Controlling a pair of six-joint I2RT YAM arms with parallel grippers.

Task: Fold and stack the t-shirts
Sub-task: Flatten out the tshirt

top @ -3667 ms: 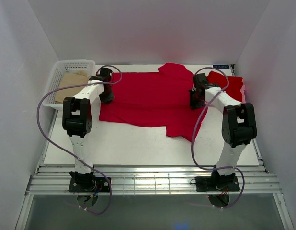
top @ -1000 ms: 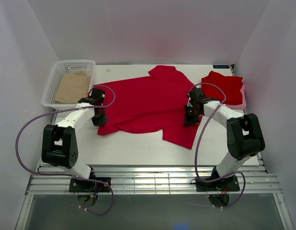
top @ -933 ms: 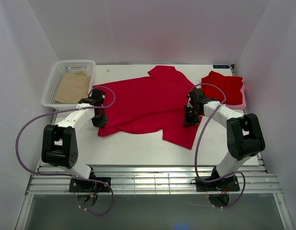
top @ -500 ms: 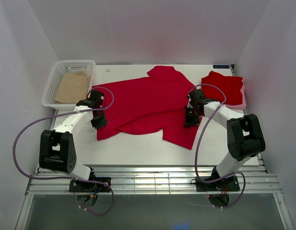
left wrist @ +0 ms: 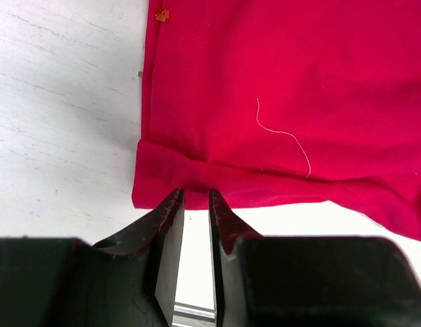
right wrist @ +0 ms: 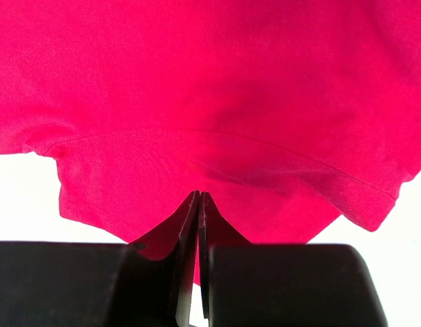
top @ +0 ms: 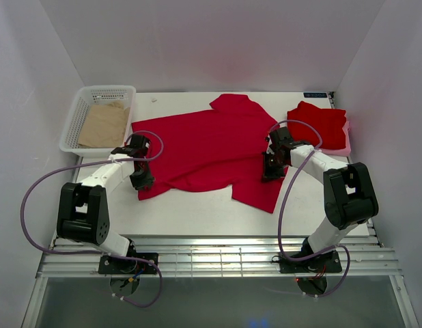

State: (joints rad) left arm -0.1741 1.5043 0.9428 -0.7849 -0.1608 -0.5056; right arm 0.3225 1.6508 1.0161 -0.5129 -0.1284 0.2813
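One red t-shirt (top: 211,147) lies spread across the table's middle, its near edge rumpled. It fills much of the left wrist view (left wrist: 299,88) and the right wrist view (right wrist: 210,88). A second red t-shirt (top: 320,123) lies folded at the back right. My left gripper (top: 143,179) sits at the spread shirt's near left corner. Its jaws stand narrowly apart at the hem (left wrist: 195,194), with bare table showing between them. My right gripper (top: 268,172) is at the shirt's right side, shut on a pinch of the cloth (right wrist: 199,195).
A white basket (top: 105,92) at the back left holds a tan sheet (top: 102,126). A pale pink piece (top: 347,140) peeks from under the folded shirt. White walls close in on both sides. Purple cables loop from both arms.
Both grippers have come nearer with the spread shirt since the oldest frame. In the last second the left gripper has shifted slightly nearer; the right has hardly moved.
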